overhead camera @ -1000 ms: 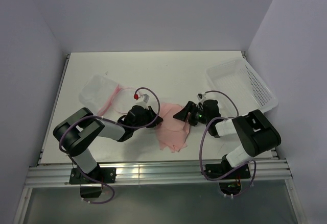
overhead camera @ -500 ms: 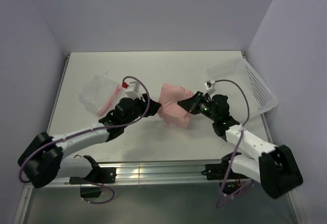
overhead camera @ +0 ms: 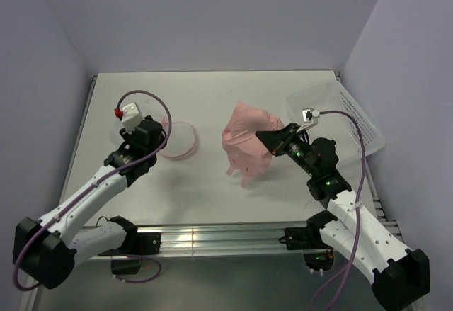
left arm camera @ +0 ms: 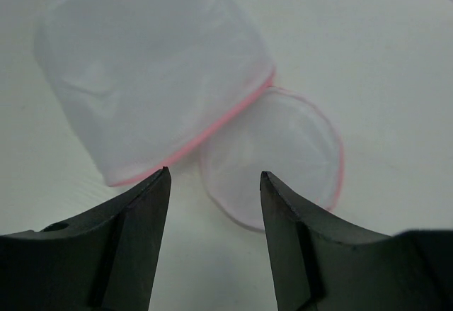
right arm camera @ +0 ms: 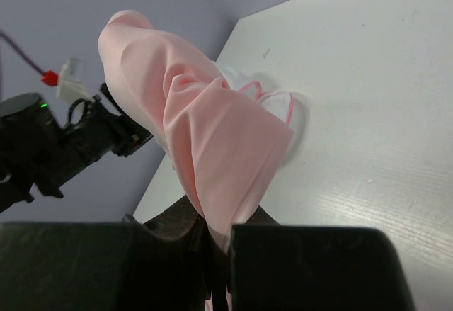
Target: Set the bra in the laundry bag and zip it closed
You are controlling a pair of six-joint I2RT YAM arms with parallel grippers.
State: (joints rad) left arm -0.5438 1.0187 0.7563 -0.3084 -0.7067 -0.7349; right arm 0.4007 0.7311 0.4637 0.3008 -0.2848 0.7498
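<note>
Progress check: the bra hangs from the right gripper, which is pinched tight on it, well apart from the laundry bag. The bag lies on its side, unzipped, with its flap open. The left gripper hovers over it, fingers spread and empty. Looks like stuffing and zipping are both left.

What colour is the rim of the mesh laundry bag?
Pink; the laundry bag shows best in the left wrist view.

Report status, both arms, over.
Right gripper shut on bra, held aloft. Left gripper open at laundry bag, bag unzipped, lid flap out. Basket far right, not in the path.
</note>
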